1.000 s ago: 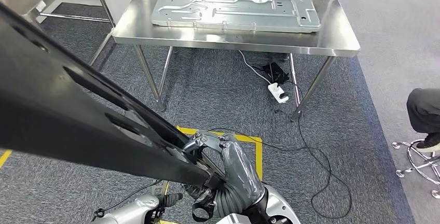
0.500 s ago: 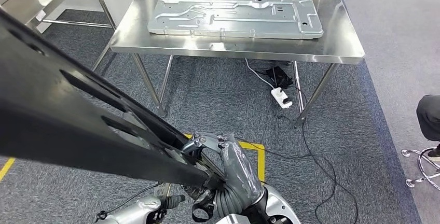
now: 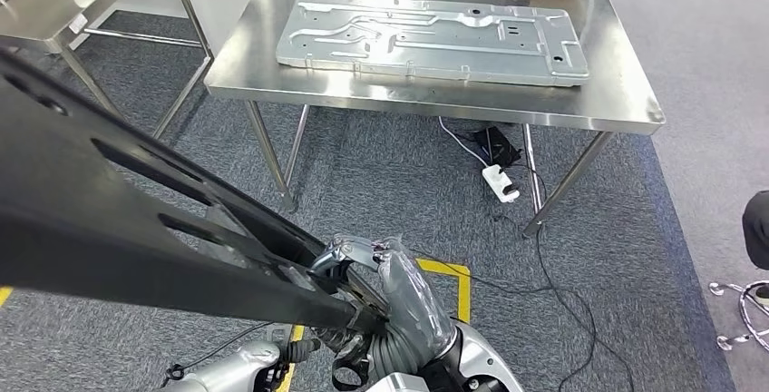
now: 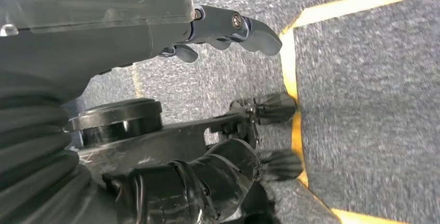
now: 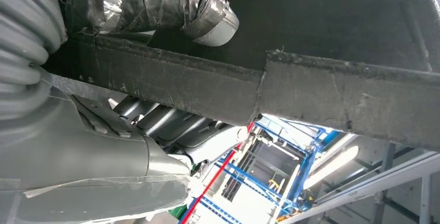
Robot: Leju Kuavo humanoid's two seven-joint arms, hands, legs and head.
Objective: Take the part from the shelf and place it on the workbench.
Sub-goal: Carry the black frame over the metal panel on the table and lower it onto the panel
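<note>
CHANGE: whole head view shifted since a second ago, so camera moved; steel surface [image 3: 626,106] still well ahead | PART: long flat black slotted part [image 3: 118,229] held at its end by right robot hand [image 3: 390,297], carried over grey carpet, placement not yet begun | LEFT: left robot hand [image 4: 218,29] holds nothing, fingers apart | SURFACE: carries ribbed silver stamped panel [image 3: 435,36]

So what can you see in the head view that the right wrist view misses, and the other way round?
Head view alone: the steel workbench with a silver stamped panel lying on it, a power strip on the carpet below, and yellow floor tape.

Right wrist view alone: a blue-framed rack beyond the part, and the part's rough edge close up.

Both: the long black part gripped by the right hand.
</note>
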